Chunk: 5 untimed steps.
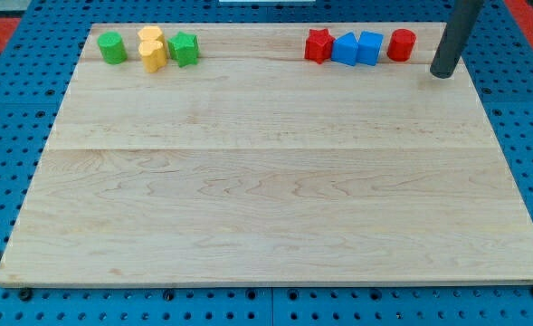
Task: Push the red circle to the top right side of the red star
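Note:
The red circle (401, 44) stands near the board's top right. Left of it sit a blue cube (370, 47) and a blue triangle-like block (345, 49), touching each other. The red star (318, 45) is at the left end of this row, touching the blue triangle-like block. My tip (442, 72) rests on the board to the right of the red circle and slightly below it, apart from it by a short gap.
At the board's top left are a green circle (113, 48), two yellow blocks (152, 49) close together, and a green star (184, 49). The wooden board (266, 199) lies on a blue pegboard.

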Available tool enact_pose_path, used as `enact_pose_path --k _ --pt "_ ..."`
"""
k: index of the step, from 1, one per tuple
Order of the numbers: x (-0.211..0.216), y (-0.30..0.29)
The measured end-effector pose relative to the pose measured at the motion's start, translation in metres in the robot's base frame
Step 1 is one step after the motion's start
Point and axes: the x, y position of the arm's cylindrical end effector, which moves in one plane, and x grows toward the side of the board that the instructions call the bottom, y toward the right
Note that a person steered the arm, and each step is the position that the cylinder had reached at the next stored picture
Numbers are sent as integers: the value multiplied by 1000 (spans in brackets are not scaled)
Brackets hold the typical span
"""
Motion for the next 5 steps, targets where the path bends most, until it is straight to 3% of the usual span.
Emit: enact_pose_path --k 5 --pt "-38 7"
